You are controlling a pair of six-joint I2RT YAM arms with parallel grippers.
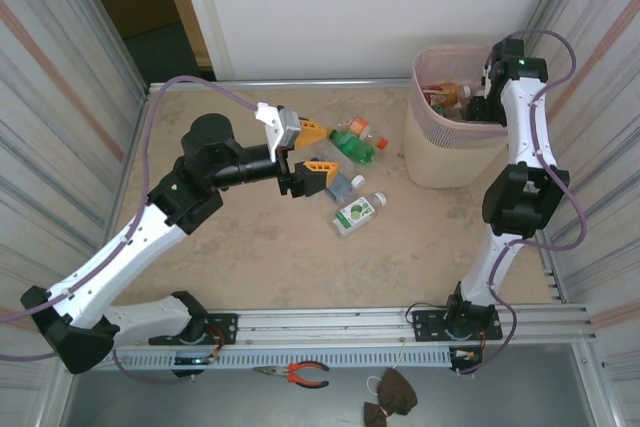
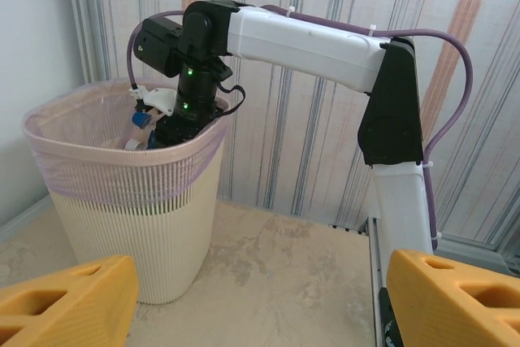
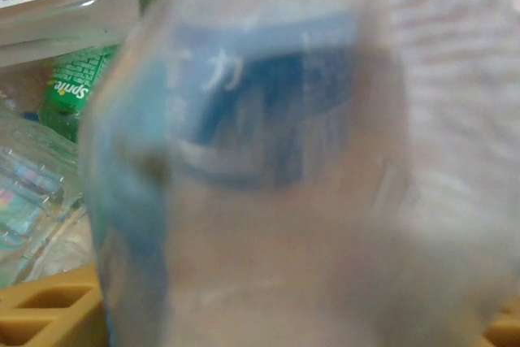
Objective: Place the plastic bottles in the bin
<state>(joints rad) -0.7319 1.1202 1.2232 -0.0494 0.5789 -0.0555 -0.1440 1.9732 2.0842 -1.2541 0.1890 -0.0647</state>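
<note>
The bin [image 1: 440,162] stands at the far right, with several plastic bottles inside. My right gripper [image 2: 154,129] reaches down into the bin [image 2: 130,225]. Its yellow fingers [image 3: 49,314] stand wide apart, open. Between them a clear bottle with a blue label [image 3: 260,119] is blurred by motion and loose against sharper bottles below, such as a green Sprite one [image 3: 77,79]. My left gripper [image 1: 310,153] hovers open and empty over the table's middle. Near it lie a green bottle [image 1: 356,145], an orange-capped bottle [image 1: 363,127], a blue-capped one [image 1: 346,185] and a green-labelled clear one [image 1: 358,213].
Striped walls close in on both sides of the beige table [image 1: 250,247]. A metal rail [image 1: 330,327] runs along the near edge, with pliers [image 1: 300,374] lying below it. The right arm's elbow [image 1: 522,197] stands beside the bin.
</note>
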